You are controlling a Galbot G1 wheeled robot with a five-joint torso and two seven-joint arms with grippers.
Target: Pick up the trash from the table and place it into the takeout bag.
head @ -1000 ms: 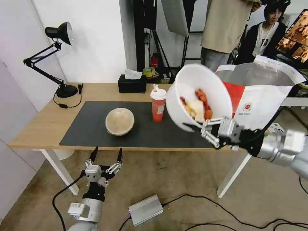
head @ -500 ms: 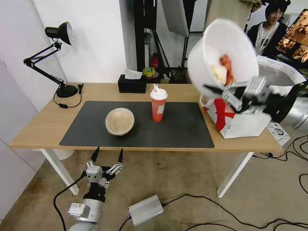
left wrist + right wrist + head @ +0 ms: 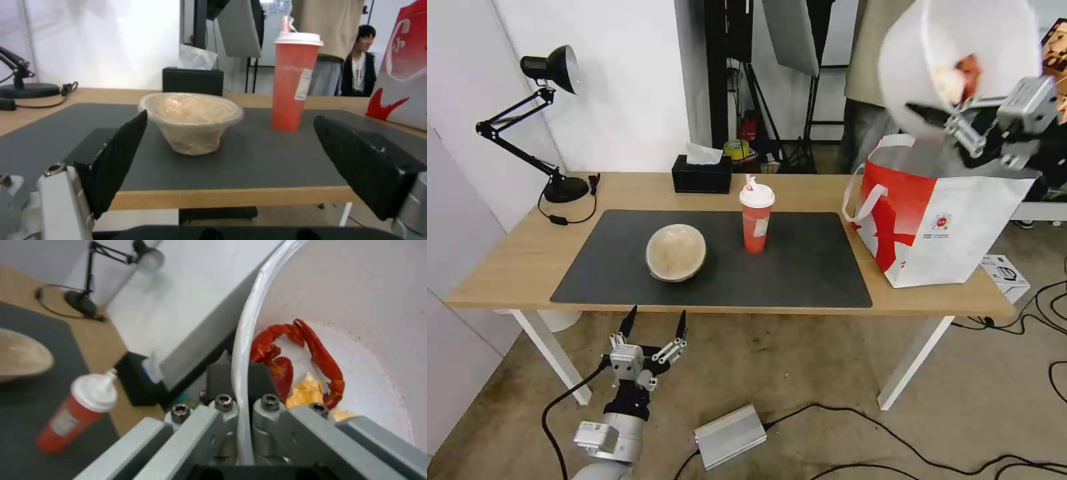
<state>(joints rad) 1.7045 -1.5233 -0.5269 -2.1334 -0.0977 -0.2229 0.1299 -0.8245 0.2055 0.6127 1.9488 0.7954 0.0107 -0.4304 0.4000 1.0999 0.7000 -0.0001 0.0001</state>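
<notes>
My right gripper (image 3: 944,117) is shut on the rim of the white round bowl (image 3: 954,53), holding it tilted high above the takeout bag (image 3: 940,220) at the table's right end. Red-and-white food scraps (image 3: 302,366) lie inside the bowl (image 3: 356,323). The red cup (image 3: 756,218) with white lid and straw stands on the dark grey mat (image 3: 800,267). Left of it rests the beige bowl (image 3: 676,252). My left gripper (image 3: 654,321) hangs open just in front of the table's front edge, facing the beige bowl (image 3: 191,121) and red cup (image 3: 293,80).
A black tissue box (image 3: 701,175) sits at the back of the table (image 3: 514,260) and a black desk lamp (image 3: 534,120) at its left end. A silver box (image 3: 730,437) and cables lie on the floor. People stand behind the bag.
My right gripper has carried the white bowl up and to the right, from in front of the table to high over the takeout bag. The left arm has hardly moved.
</notes>
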